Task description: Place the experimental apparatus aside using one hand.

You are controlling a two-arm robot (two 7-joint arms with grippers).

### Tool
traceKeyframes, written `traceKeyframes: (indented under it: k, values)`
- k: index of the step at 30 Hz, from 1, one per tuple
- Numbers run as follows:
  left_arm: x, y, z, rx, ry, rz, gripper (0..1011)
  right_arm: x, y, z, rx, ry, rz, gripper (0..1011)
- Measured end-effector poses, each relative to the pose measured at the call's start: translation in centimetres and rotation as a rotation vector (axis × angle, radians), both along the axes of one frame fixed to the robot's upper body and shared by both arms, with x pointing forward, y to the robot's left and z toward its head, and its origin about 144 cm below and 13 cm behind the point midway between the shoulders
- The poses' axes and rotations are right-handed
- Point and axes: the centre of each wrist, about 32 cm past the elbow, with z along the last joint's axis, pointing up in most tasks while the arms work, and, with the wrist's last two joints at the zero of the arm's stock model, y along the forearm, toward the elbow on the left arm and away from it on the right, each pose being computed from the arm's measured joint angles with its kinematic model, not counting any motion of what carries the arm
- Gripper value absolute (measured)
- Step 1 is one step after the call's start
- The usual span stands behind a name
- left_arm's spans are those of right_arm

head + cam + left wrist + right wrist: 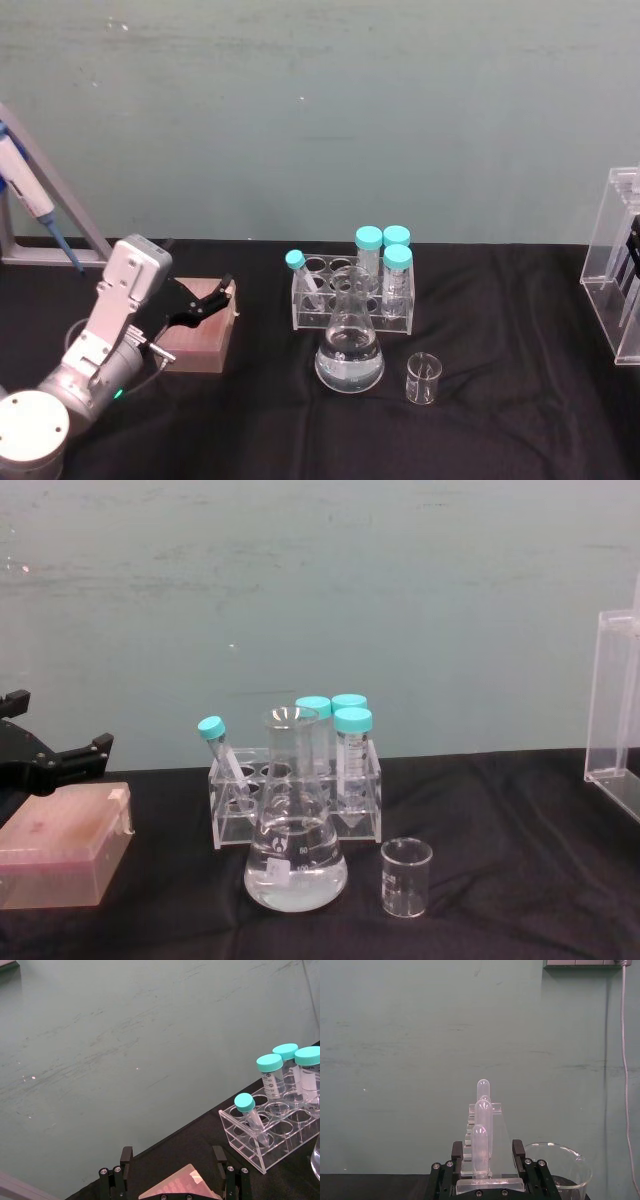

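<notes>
- Left gripper [220, 294], lower left: black jaws open above the flat pink box [200, 338].
- Right gripper [487, 1151]: jaws flank the clear acrylic stand [490, 1185]; cannot tell if clamped.
- Glass conical flask [350, 352] and small cylindrical beaker [423, 378]: centre of the black tabletop [520, 400].

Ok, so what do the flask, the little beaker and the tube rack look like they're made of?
The conical flask looks like clear glass: glossy thin walls, printed graduations, liquid visible through it. The small beaker looks like glass too, with a flared rim, though clear plastic can't be ruled out. The tube rack looks like clear acrylic: flat sheets with bright cut edges.
</notes>
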Motion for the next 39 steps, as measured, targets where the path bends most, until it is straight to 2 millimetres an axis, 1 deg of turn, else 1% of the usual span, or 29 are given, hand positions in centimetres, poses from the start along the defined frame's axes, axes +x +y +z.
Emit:
traceKeyframes:
  k: [24,26,27,29,30,31,32,33,35,39]
  values:
    - [0.0,0.0,0.0,0.0,0.0,0.0,1000,0.0,0.03,0.0,-0.001,0.0,0.002,604]
    - [0.0,0.0,0.0,0.0,0.0,0.0,1000,0.0,0.03,0.0,-0.001,0.0,0.002,628]
    - [0.0,0.0,0.0,0.0,0.0,0.0,1000,0.0,0.03,0.0,-0.001,0.0,0.002,685]
    - [0.0,0.0,0.0,0.0,0.0,0.0,1000,0.01,0.03,0.0,-0.001,-0.001,0.002,723]
    - [0.0,0.0,0.0,0.0,0.0,0.0,1000,0.0,0.03,0.0,-0.001,0.0,0.002,776]
    - [0.0,0.0,0.0,0.0,0.0,0.0,1000,0.0,0.03,0.0,-0.001,0.0,0.002,776]
    - [0.0,0.0,0.0,0.0,0.0,0.0,1000,0.0,0.03,0.0,-0.001,0.0,0.002,814]
    - [0.0,0.0,0.0,0.0,0.0,0.0,1000,0.0,0.03,0.0,-0.001,0.0,0.002,828]
    - [0.0,0.0,0.0,0.0,0.0,0.0,1000,0.0,0.03,0.0,-0.001,0.0,0.002,902]
    - [0.0,0.0,0.0,0.0,0.0,0.0,1000,0.0,0.03,0.0,-0.001,-0.001,0.002,990]
